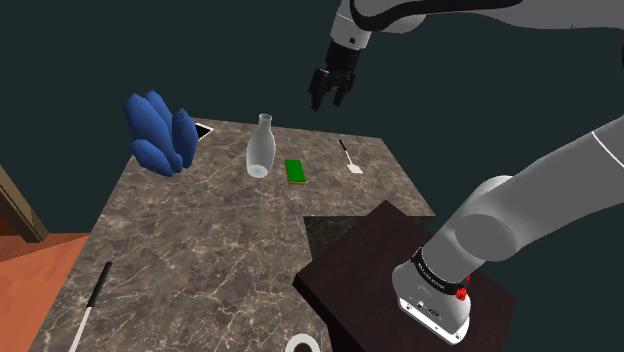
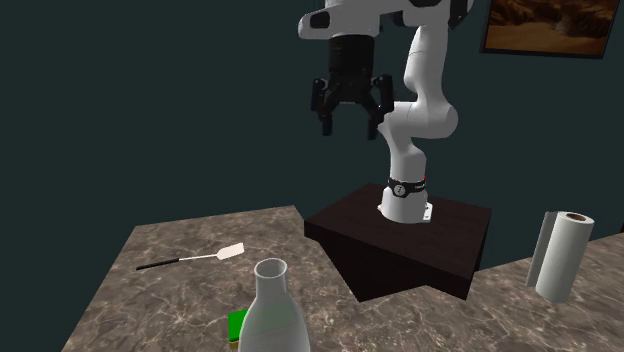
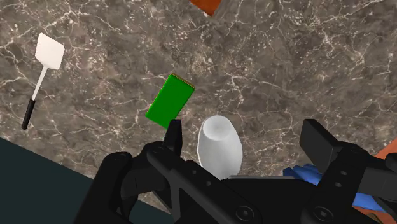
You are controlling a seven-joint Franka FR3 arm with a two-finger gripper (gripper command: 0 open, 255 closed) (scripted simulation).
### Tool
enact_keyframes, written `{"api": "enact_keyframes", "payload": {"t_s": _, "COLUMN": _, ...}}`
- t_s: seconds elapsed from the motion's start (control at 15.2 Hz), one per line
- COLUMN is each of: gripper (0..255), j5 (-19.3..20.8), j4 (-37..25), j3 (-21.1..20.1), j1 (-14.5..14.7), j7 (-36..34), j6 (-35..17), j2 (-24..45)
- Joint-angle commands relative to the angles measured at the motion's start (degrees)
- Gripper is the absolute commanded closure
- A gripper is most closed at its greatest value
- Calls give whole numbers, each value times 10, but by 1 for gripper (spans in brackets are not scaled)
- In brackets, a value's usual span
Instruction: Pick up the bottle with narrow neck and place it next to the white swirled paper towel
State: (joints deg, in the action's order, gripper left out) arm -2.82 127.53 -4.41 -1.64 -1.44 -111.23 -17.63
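**Mia:** What is that blue bunchy thing [image 1: 160, 132]?

**Tom:** I can't tell. It sits on the stone counter [image 1: 200, 260], low down and far off to one side of the gripper [image 1: 327, 103]. It is near the bottle [image 1: 260, 150]. If the bottle gets pushed that way, it bumps into it.

**Mia:** Where is the bottle?

**Tom:** It stands up straight on the counter, well below the gripper. The gripper hangs high in the air. Its two fingers are wide apart and hold nothing.

**Mia:** So what can go wrong?

**Tom:** From the hand's camera the bottle looks closer to one finger than the other. If the gripper goes down like that, I think that finger hits the rim and the bottle tips over. The bottle also looks smooth and round, with a thin top. A soft squeeze may let it slide out.

**Mia:** And the green block [image 1: 294, 171]?

**Tom:** It lies just beside the bottle, between it and the spatula [image 1: 350, 160]. A finger can land on it and not close well.

**Mia:** Where is the paper towel [image 2: 563, 255]?

**Tom:** It stands well apart from the gripper, back near the arm's stand [image 2: 400, 245]. That is a long carry, so the bottle can slip on the way. The roll looks light too. One bump when the bottle is set down may knock it over.
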Motion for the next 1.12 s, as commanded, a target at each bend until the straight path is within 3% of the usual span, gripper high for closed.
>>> {"api": "enact_keyframes", "payload": {"t_s": 0.0, "gripper": 0, "j5": 3, "j4": -24, "j3": -4, "j1": 0, "j7": -6, "j6": -20, "j2": 44}}
{"api": "enact_keyframes", "payload": {"t_s": 0.53, "gripper": 0, "j5": 25, "j4": -148, "j3": -10, "j1": 1, "j7": -28, "j6": -71, "j2": 223}}
{"api": "enact_keyframes", "payload": {"t_s": 1.06, "gripper": 0, "j5": 47, "j4": -328, "j3": -7, "j1": 11, "j7": -47, "j6": -74, "j2": 410}}
